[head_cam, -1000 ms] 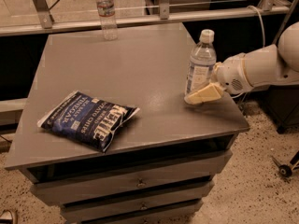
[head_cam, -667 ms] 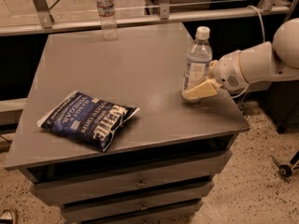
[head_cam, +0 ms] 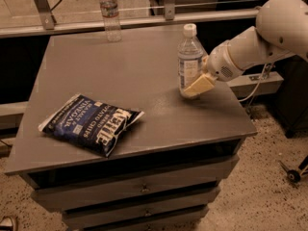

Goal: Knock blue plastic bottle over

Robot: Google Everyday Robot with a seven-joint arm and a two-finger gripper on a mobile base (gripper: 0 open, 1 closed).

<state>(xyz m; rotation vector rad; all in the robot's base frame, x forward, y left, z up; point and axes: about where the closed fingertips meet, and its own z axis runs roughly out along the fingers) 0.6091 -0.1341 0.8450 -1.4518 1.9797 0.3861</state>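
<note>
The blue plastic bottle [head_cam: 189, 57] stands upright on the right half of the grey table [head_cam: 130, 81], clear with a white cap and a pale label. My gripper [head_cam: 197, 85] comes in from the right on a white arm and presses against the bottle's lower right side, its cream fingers low near the tabletop beside the bottle's base.
A dark blue Kettle chip bag [head_cam: 90, 123] lies flat at the table's front left. A smaller clear bottle [head_cam: 110, 12] with a reddish label stands at the far edge, by a metal rail. Drawers sit below the tabletop. The table's right edge is close to the bottle.
My arm and gripper have moved left across the table, and the bottle has shifted left with them. The bottle still stands upright.
</note>
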